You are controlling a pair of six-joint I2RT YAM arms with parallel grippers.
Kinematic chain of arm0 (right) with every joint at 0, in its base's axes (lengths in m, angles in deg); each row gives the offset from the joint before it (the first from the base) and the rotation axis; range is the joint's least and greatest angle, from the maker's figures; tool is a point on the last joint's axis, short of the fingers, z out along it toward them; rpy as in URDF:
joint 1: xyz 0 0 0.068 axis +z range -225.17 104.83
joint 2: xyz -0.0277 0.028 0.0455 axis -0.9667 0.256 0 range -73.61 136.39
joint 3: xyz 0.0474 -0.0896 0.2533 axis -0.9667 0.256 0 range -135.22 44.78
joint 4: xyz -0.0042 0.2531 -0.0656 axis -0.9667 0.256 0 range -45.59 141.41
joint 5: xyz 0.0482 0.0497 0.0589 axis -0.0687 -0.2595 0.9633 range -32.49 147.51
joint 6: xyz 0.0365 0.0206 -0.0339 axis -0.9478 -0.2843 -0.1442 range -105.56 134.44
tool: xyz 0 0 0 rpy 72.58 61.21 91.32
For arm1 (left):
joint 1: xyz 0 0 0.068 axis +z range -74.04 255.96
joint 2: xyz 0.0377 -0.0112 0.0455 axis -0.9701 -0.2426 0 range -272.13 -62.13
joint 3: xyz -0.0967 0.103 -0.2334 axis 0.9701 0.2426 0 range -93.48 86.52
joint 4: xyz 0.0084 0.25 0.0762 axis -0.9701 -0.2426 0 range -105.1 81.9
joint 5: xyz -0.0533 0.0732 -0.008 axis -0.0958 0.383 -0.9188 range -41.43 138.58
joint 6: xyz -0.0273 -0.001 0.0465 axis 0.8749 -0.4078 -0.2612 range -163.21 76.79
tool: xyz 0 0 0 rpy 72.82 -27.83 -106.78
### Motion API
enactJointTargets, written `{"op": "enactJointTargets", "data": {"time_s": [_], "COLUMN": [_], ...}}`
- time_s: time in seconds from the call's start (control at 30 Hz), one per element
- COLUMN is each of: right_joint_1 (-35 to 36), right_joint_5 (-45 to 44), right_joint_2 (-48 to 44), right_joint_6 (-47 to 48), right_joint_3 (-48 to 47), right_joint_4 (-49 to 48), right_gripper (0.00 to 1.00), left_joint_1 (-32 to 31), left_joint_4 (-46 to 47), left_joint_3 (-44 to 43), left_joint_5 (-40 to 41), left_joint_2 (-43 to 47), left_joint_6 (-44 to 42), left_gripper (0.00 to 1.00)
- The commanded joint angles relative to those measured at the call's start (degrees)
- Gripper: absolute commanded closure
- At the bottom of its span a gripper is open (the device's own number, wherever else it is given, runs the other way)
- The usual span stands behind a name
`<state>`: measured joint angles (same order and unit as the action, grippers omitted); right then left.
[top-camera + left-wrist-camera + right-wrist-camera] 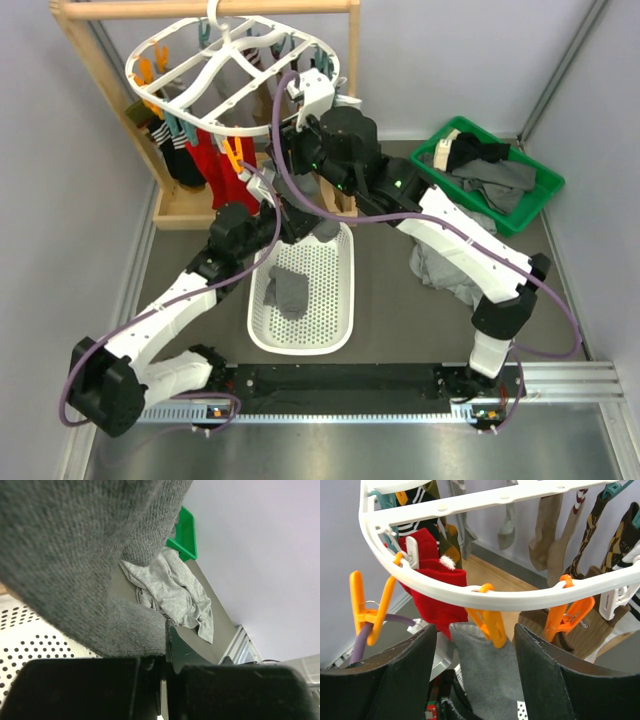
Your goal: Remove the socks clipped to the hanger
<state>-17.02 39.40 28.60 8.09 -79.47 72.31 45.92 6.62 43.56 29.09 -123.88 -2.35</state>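
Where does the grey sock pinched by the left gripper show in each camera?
Top external: grey sock hangs mid-frame between the arms, above the white basket.
Left wrist: fills the upper left, pinched in the shut left gripper.
Right wrist: bottom centre, under an orange clip, inside the open right gripper.
Landmark: the white basket, also lower left in left wrist.

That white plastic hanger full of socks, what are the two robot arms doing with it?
They are taking socks off the white oval plastic drying hanger. The left gripper is shut on the lower part of a grey knit sock. The right gripper is open, its fingers either side of the orange clip that pins a grey sock, apparently the same one, to the frame. One dark grey sock already lies in the white perforated basket below; red socks and others hang clipped.
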Motion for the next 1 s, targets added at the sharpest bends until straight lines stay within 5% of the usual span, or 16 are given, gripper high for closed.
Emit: {"op": "enactJointTargets", "data": {"time_s": [0.0,0.37,0.97], "right_joint_1": [1.0,1.0,1.1], "right_joint_5": [1.4,13.7,13.3], "right_joint_2": [-2.7,-3.2,4.0], "right_joint_6": [-2.9,-10.8,-16.2], "right_joint_3": [-4.3,-6.6,-9.4], "right_joint_4": [1.8,1.9,-2.1], "right_gripper": [0.37,0.36,0.35], "left_joint_1": [0.1,0.0,0.0], "left_joint_4": [-0.6,-2.2,-3.6], "left_joint_3": [-3.2,-4.7,-4.9], "left_joint_5": [-0.7,-0.9,-1.1], "left_joint_2": [-1.1,-3.6,-3.5], "left_joint_6": [-4.7,-7.7,-8.6], "left_gripper": [1.00,1.00,1.00]}}
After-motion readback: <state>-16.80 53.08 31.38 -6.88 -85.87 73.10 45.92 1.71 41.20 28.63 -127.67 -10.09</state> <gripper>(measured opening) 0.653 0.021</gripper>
